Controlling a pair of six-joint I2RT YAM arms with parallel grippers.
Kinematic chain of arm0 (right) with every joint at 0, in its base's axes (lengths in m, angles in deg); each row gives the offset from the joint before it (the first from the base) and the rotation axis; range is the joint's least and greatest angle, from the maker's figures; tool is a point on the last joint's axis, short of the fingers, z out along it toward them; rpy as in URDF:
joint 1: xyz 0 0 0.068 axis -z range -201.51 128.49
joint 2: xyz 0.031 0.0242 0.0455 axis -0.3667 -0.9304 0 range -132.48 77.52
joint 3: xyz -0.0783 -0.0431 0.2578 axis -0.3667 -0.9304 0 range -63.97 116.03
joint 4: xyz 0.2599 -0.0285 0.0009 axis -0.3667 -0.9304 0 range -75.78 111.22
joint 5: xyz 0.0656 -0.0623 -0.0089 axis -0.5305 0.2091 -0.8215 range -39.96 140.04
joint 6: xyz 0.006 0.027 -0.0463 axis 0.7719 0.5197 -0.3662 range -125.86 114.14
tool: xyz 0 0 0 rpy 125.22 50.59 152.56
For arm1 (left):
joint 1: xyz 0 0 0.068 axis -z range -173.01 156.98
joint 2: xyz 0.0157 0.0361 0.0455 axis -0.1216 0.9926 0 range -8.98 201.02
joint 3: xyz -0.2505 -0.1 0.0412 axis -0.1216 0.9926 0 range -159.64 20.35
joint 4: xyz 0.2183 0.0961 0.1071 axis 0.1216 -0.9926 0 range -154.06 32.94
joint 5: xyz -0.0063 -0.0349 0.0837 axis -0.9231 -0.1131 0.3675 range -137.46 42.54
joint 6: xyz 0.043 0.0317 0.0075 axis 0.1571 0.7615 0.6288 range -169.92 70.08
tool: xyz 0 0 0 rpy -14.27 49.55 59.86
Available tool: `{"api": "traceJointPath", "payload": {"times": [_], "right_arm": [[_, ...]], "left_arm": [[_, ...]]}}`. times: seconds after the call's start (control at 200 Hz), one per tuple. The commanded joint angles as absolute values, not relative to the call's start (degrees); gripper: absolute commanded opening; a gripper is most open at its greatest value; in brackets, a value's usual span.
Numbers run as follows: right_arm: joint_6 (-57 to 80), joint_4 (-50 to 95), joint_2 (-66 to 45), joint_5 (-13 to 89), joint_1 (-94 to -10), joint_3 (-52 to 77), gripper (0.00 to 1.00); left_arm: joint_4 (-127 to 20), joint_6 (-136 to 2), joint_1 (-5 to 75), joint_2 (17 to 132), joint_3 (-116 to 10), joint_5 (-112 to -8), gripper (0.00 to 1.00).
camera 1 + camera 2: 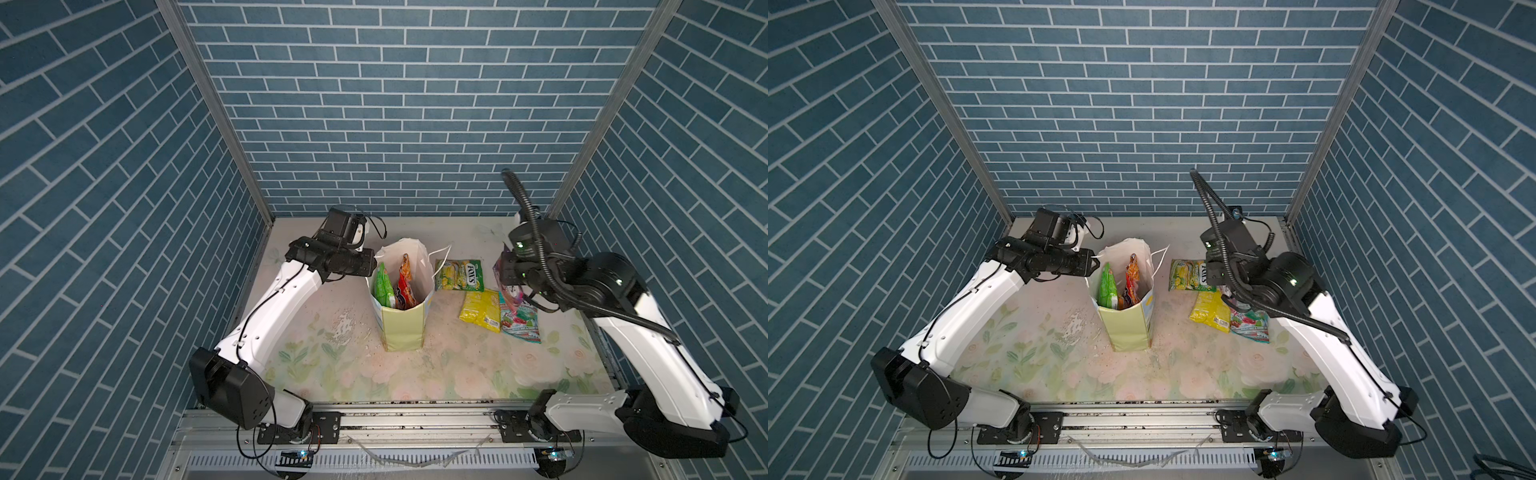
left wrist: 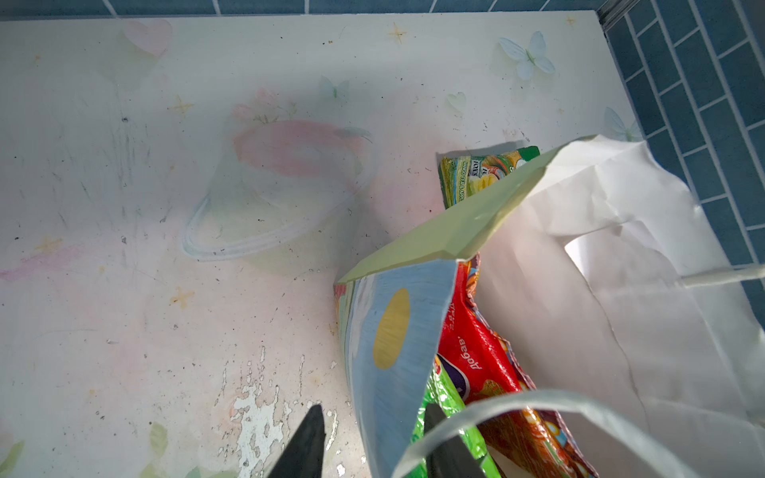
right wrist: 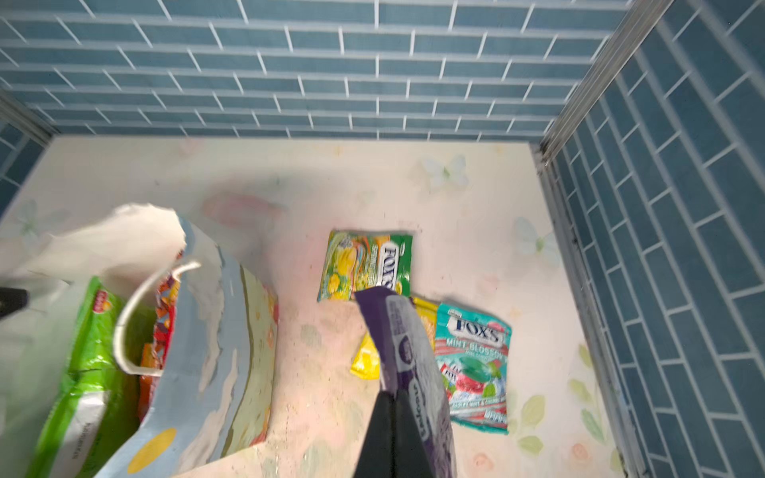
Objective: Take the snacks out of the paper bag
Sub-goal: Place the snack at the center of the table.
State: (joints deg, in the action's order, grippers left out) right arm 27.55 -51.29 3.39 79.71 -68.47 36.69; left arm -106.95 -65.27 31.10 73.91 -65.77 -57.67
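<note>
Left gripper (image 2: 372, 409) ajar, right gripper (image 3: 393, 403) clamped tight.

Lab robot cell: brick-print wall panels (image 1: 415, 104), aluminium frame (image 1: 415, 417) (floral tabletop (image 1: 457, 374))

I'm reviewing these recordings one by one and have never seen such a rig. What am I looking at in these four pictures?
Two white robot arms work at a flowery table. Two pictures look down from overhead; the other two come from cameras on the wrists. The paper bag stands upright with a green packet and a red packet inside. Beside it lie a yellow-green Fox's packet, a yellow packet and a teal Fox's packet. The left hand, open, straddles the bag's wall. The right hand pinches a purple packet above those.
</note>
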Motion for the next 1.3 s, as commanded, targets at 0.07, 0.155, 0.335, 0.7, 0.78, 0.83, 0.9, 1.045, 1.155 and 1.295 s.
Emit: {"api": "traceJointPath", "payload": {"times": [0.07, 0.155, 0.335, 0.7, 0.78, 0.83, 0.9, 1.045, 1.155, 1.295], "right_arm": [[35.39, -46.64, 1.75, 65.89, -67.12, 26.34, 0.0], [36.56, -43.39, 1.67, 63.15, -66.14, 22.72, 0.0], [39.17, -33.94, 0.46, 57.05, -64.54, 16.78, 0.0], [43.11, -19.4, -7.34, 49.99, -62.85, 12.84, 0.0], [43.76, -17.24, -8.27, 49.72, -62.65, 11.88, 0.0], [44.29, -16.15, -8.61, 49.42, -62.17, 10.81, 0.0], [45.38, -15.47, -8.4, 49.27, -61.28, 8.34, 0.0], [47.84, -13.75, -5.32, 49.52, -59.12, -0.32, 0.0], [49.29, -13.68, -2.58, 49.83, -58.42, -5.65, 0.0], [50.29, -14.11, -0.38, 50.57, -57.92, -9.28, 0.0]], "left_arm": [[-106.73, -64.33, 30.64, 73.58, -64.84, -56.75, 0.41], [-106.56, -64.34, 30.68, 73.58, -64.34, -56.9, 0.41], [-105.87, -64.16, 30.66, 73.58, -64.35, -56.82, 0.41], [-105.57, -63.82, 30.68, 74.16, -63.96, -57.73, 0.41], [-105.58, -63.81, 30.66, 74.07, -63.62, -57.62, 0.41], [-105.61, -63.7, 30.66, 74.03, -63.4, -57.49, 0.41], [-105.67, -63.79, 30.63, 74.03, -63.18, -57.38, 0.41], [-105.59, -63.91, 30.67, 74.25, -63.17, -57.83, 0.41], [-105.77, -63.72, 30.67, 74.21, -63.31, -57.83, 0.41], [-105.97, -63.64, 30.67, 74.88, -63.39, -58.21, 0.41]]}}
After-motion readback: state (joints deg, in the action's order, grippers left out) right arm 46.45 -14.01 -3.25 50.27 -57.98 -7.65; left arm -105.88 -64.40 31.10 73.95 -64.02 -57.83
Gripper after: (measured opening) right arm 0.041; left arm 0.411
